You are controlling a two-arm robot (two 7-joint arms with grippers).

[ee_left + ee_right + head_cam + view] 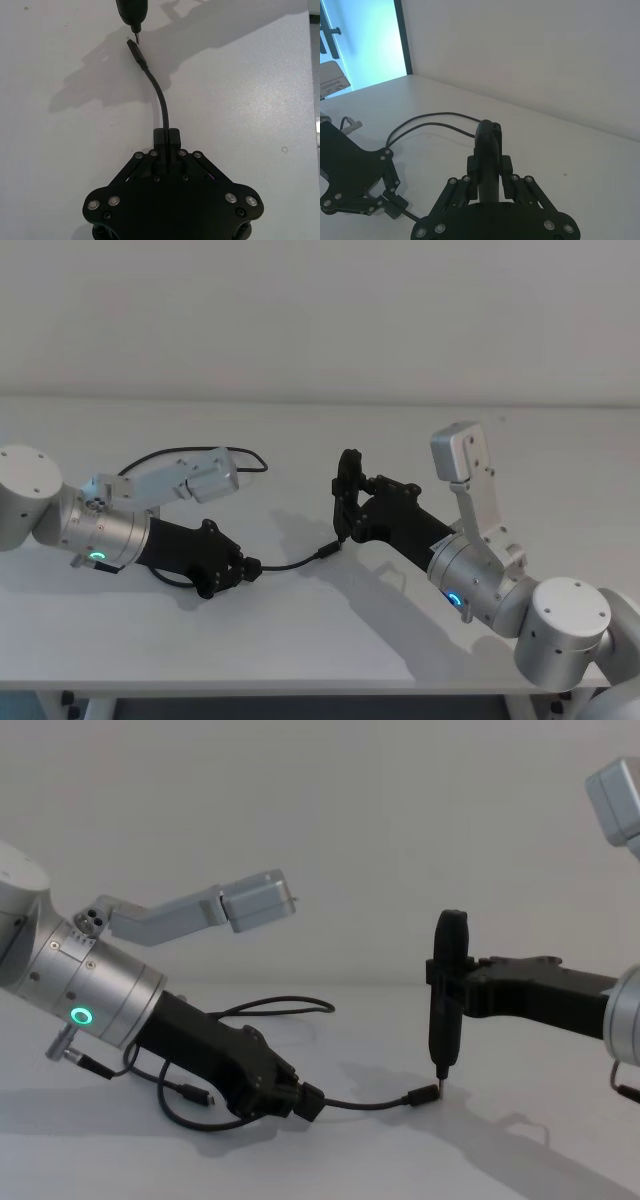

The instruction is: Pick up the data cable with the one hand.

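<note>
The data cable lies curled on the worktop. The left gripper has its jaws closed tight on it near one plug. The right gripper holds a slim black tool, tip beside that plug. Lift slowly, straight up.

On the one white table are one data cable, two grippers and one slim black tool.
</note>
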